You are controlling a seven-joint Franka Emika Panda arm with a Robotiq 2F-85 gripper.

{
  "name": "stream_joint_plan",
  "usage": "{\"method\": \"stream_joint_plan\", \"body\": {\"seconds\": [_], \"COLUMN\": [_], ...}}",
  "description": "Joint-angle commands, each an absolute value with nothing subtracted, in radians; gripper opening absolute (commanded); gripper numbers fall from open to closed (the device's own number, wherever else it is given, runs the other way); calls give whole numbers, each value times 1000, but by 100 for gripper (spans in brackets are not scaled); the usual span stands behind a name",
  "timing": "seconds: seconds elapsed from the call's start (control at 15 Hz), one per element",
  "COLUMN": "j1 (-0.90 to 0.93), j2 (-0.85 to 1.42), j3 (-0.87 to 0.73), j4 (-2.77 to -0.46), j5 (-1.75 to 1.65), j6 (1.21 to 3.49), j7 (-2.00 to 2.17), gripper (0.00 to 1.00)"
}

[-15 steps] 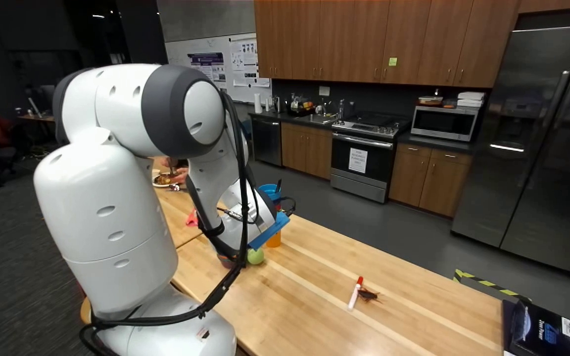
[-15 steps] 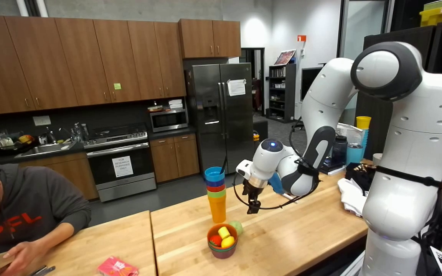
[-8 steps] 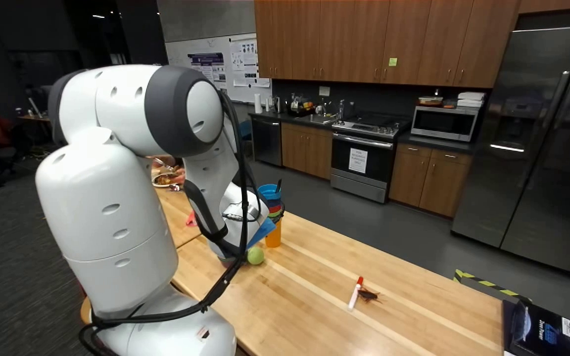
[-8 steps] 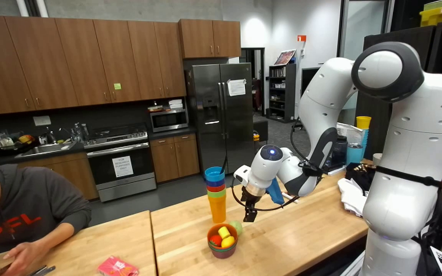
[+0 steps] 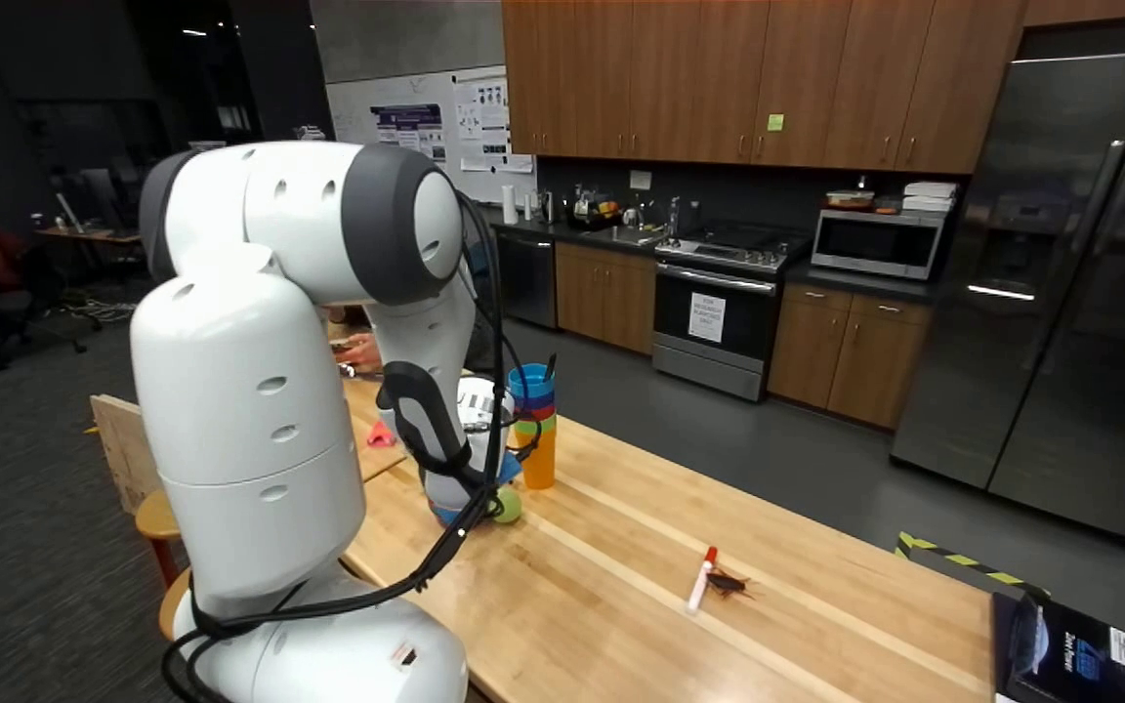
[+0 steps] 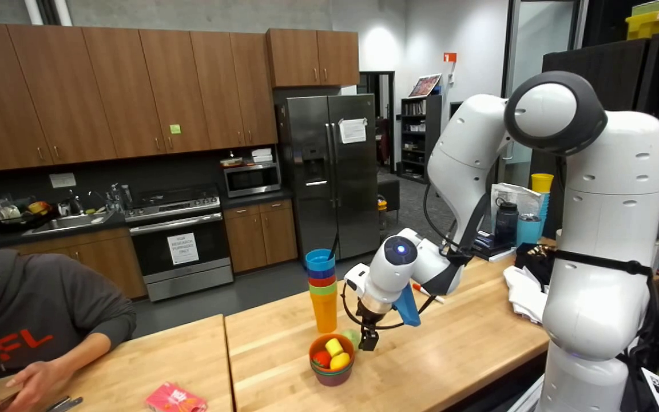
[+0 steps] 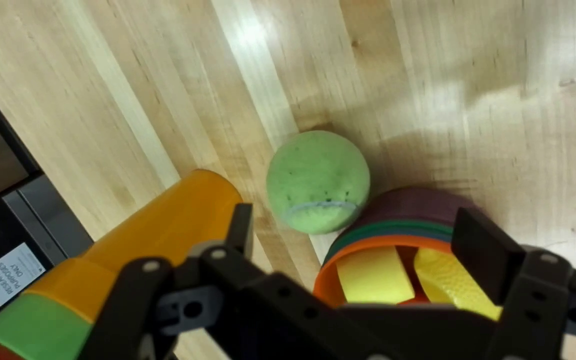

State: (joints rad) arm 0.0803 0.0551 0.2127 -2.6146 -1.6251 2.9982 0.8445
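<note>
My gripper [image 7: 359, 234] is open with nothing held between its fingers. A light green ball [image 7: 318, 182] rests on the wooden table just beyond the fingertips in the wrist view. Beside it is a stack of nested bowls [image 7: 393, 242], orange on top, holding a yellow block [image 7: 375, 275], a yellow lemon [image 7: 450, 280] and a red strawberry [image 6: 321, 359]. An orange stack of cups [image 7: 168, 220] stands by the left finger. In an exterior view the gripper [image 6: 369, 342] hangs low beside the ball [image 6: 351, 337], partly covering it; elsewhere the arm hides the jaws.
Farther along the table lie a red-capped marker [image 5: 701, 581] and a dark toy insect [image 5: 728, 583]. A black box [image 5: 1075, 649] sits at the table's end. A pink packet [image 6: 175, 397], white cloth [image 6: 527, 293] and seated person [image 6: 43, 320] are also around.
My gripper has come down and slightly left in an exterior view, closer to the ball and bowls. Its jaws have stayed apart. The seated person has leaned over further.
</note>
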Motion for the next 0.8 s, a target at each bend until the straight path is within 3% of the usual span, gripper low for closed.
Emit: {"method": "stream_joint_plan", "body": {"seconds": [0.0, 0.73], "j1": [95, 103], "j2": [175, 350], "j3": [223, 260], "j4": [-2540, -2437], "j5": [-1769, -2099], "j6": [2955, 2808], "j7": [1008, 1293], "gripper": [100, 100]}}
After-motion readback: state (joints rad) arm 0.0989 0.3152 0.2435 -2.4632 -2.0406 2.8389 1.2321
